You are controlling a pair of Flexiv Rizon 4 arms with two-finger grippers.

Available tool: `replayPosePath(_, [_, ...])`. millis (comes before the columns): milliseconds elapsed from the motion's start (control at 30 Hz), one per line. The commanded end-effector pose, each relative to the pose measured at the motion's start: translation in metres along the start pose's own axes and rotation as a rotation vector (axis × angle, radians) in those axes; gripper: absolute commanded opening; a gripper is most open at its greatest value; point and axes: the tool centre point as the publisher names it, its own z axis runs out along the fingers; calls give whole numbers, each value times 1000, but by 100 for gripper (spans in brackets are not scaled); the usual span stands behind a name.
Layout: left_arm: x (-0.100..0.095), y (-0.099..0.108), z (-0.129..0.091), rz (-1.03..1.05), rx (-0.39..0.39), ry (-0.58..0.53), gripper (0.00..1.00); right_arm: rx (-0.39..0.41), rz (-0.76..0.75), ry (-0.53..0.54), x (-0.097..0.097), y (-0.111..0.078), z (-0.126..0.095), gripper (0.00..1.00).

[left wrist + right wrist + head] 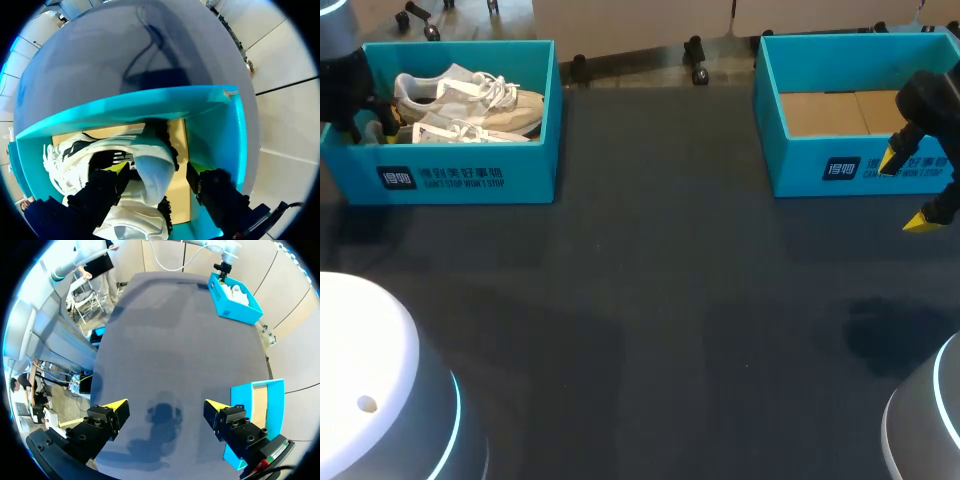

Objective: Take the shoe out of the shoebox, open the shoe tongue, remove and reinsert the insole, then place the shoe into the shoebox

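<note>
A pair of white and beige shoes (470, 100) lies in the teal shoebox (470, 180) at the far left of the table. My left gripper (378, 125) is down inside that box at its left end. In the left wrist view the pale heel of one shoe (152, 172) sits between the fingers of my left gripper (157, 172). The fingers stand apart, with a gap on one side of the heel. The second shoe (75, 155) lies beside it with its laces showing. My right gripper (910, 190) hangs open and holds nothing, in front of the other box.
A second teal shoebox (860, 170) with a bare cardboard floor stands at the far right, just behind my right gripper (165, 407). Dark table surface (660, 300) stretches between the two boxes and towards me. The robot's white arms fill the near corners.
</note>
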Motion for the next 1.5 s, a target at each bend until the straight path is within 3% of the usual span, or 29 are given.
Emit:
replayPosePath(33, [-1, 3, 7, -4, -1, 1, 78, 2, 0, 2, -1, 0, 1, 100])
replayPosePath(200, [1, 2, 13, -9, -5, 2, 82, 2, 0, 2, -1, 0, 1, 100])
replayPosePath(333, [2, 3, 18, -16, -4, 4, 75, 2, 0, 2, -1, 0, 1, 100])
replayPosePath(433, [2, 2, 22, -17, 0, 7, 51, 2, 0, 2, -1, 0, 1, 100])
replayPosePath(667, [4, -3, 21, -9, 8, 4, 20, 2, 0, 2, -1, 0, 1, 100])
replayPosePath(700, [4, -3, 21, -5, 9, 6, 14, 2, 0, 2, -1, 0, 1, 100])
replayPosePath(733, [5, -3, 19, -4, 9, 7, 0, 2, 0, 2, -1, 0, 1, 100])
replayPosePath(1167, [14, -1, -14, 76, 22, 87, 0, 2, 0, 2, -1, 0, 1, 100])
replayPosePath(1500, [13, 8, -60, 133, 50, 122, 0, 2, 0, 2, -1, 0, 1, 100])
